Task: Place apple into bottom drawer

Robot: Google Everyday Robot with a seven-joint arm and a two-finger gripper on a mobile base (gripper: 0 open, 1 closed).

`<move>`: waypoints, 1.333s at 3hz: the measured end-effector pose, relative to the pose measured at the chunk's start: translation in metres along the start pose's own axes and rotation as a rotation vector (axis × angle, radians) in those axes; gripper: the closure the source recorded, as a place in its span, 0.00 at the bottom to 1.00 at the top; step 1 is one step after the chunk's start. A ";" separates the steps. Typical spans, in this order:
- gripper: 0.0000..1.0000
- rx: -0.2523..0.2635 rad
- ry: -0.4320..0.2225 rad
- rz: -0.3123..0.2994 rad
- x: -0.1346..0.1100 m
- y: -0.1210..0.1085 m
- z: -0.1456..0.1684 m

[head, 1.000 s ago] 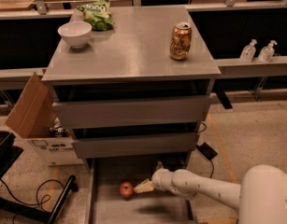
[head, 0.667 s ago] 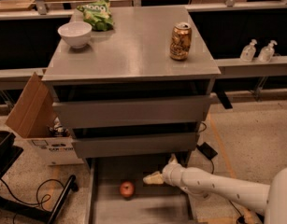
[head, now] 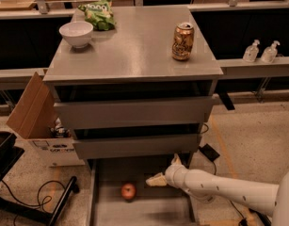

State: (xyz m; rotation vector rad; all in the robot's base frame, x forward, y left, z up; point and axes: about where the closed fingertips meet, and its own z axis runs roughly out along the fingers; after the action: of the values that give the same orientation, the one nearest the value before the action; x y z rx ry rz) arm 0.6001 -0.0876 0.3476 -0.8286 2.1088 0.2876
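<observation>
The small red apple (head: pixel 128 190) with yellowish patches lies on the flat grey floor of the open bottom drawer (head: pixel 111 173), left of its middle. My gripper (head: pixel 164 171) is at the end of the white arm that reaches in from the lower right. It hangs over the drawer's right part, to the right of the apple and apart from it. Its fingers are spread, one (head: pixel 155 180) pointing left toward the apple and one (head: pixel 175 160) pointing up, with nothing between them.
Two upper grey drawers (head: pixel 134 113) are above, slightly open. On the cabinet top stand a gold drink can (head: pixel 182 41), a white bowl (head: pixel 76 33) and a green snack bag (head: pixel 99 13). A cardboard box (head: pixel 33 112) and cables lie on the floor at left.
My gripper has drawn back to the right, away from the apple, and its fingers have stayed open. The apple stays on the drawer floor.
</observation>
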 end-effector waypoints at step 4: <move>0.00 0.481 0.032 0.027 -0.054 -0.047 -0.229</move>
State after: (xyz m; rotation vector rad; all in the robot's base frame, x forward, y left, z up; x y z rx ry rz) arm 0.5120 -0.2054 0.5371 -0.5197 2.0941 -0.2170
